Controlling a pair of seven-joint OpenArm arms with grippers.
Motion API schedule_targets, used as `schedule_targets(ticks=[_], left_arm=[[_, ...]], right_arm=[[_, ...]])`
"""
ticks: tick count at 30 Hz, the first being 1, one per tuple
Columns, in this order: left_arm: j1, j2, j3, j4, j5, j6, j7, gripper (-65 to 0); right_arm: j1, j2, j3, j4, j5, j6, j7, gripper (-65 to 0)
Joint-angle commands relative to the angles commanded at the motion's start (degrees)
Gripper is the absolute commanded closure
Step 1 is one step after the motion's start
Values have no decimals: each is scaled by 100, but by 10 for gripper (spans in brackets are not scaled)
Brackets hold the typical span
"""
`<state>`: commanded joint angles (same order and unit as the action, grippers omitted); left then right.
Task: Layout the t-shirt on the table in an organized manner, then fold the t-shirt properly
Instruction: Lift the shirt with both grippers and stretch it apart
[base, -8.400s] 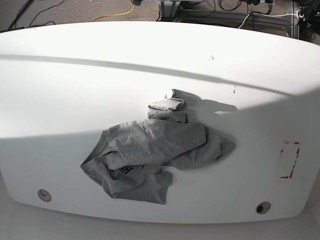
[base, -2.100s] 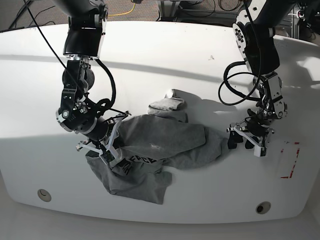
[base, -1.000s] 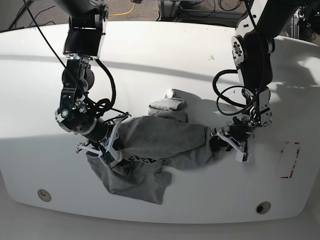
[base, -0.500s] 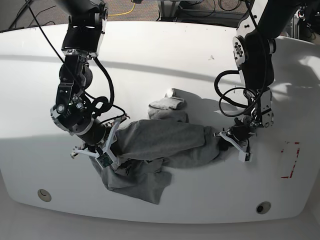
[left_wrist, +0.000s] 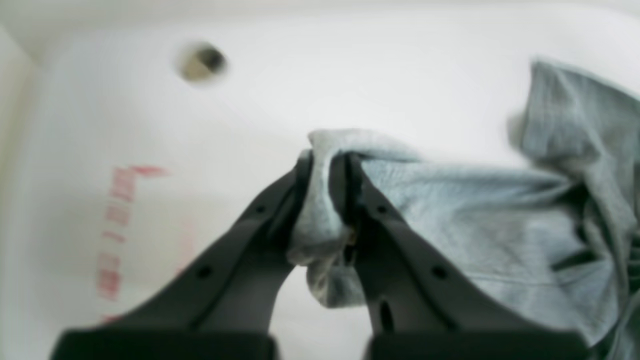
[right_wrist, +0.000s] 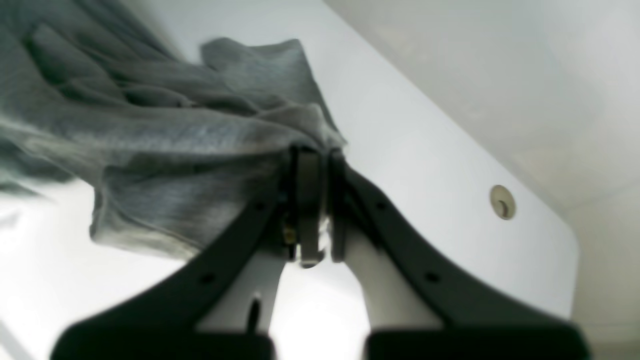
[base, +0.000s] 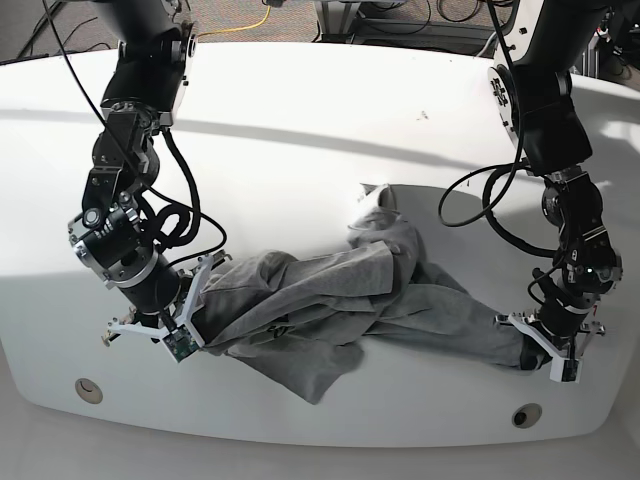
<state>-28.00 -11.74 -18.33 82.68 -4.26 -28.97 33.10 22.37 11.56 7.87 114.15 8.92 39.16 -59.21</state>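
White and glossy, the worktop is seen from the base view as a broad slab with rounded edges, crossed by a long diagonal shadow, with brighter light on its far half. Two small round holes are set near the front edge, one at the left and one at the right; a few dark specks are scattered farther back. Beyond the far edge a grey carpeted floor is visible, with a yellow cable, black cables and part of a metal frame. In the left wrist view a red dashed tape outline is marked on the white surface, blurred, near one hole. The t-shirt, of heather-grey knit cotton, is stretched low across the front half of the worktop between the two arms, rumpled and bunched in deep folds, with one crumpled part rising toward the middle of the surface. No lettering can be read on it. The left gripper, black with curved plastic fingers, is clamped on one end of the cloth at the right of the base view; in its wrist view a fold of grey fabric is pinched between the two nearly closed fingers. The right gripper, at the left of the base view, is likewise closed on the other end, a wad of fabric being caught at its fingertips. Both wrist views are soft in focus.
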Motion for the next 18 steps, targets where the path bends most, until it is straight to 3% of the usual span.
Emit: schedule_targets(ticks=[10,18], left_arm=[[-220,-53,-141,1451,0,-9,598,-8],[-1011,-53,-484,2040,9,-9,1398,-10]], right_arm=[[809,431,0,-18,0,-9,-18,0],[1714,677,0,-26,0,26,-457,0]])
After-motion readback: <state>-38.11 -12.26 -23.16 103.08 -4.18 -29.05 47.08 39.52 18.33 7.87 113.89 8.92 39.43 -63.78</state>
